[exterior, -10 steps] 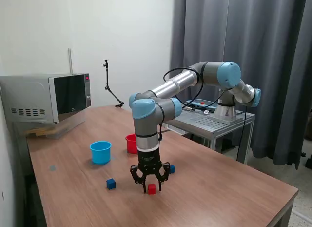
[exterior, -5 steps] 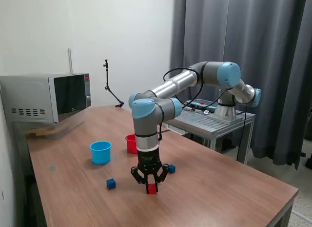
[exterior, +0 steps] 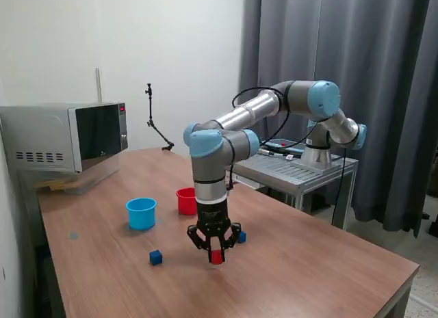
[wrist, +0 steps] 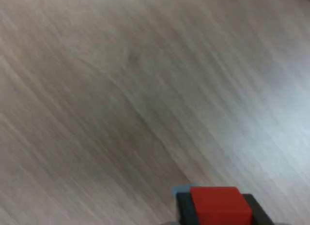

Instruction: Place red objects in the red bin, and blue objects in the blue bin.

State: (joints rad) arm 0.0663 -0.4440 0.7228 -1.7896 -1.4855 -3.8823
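Observation:
My gripper (exterior: 216,257) is shut on a tiny red cube (exterior: 217,257) and holds it just above the wooden table (exterior: 308,263). The wrist view shows the same red cube (wrist: 220,205) between dark fingers (wrist: 184,208), over blurred table wood. One dark blue cube (exterior: 156,257) lies on the table to the exterior view's left of the gripper. Another dark blue cube (exterior: 241,237) lies just behind the gripper to the right. The red cup (exterior: 185,200) and the light blue cup (exterior: 141,213) stand farther back left. A second red cube is not visible.
A microwave (exterior: 65,137) stands at the back left of the table. A metal side table (exterior: 301,169) carries the arm's base at the back right. A thin black stand (exterior: 152,116) rises at the table's far edge. Grey curtains hang behind.
The gripper closed on the red cube, lifted it off the table, and shifted slightly to the exterior view's right. The arm's elbow rose a little.

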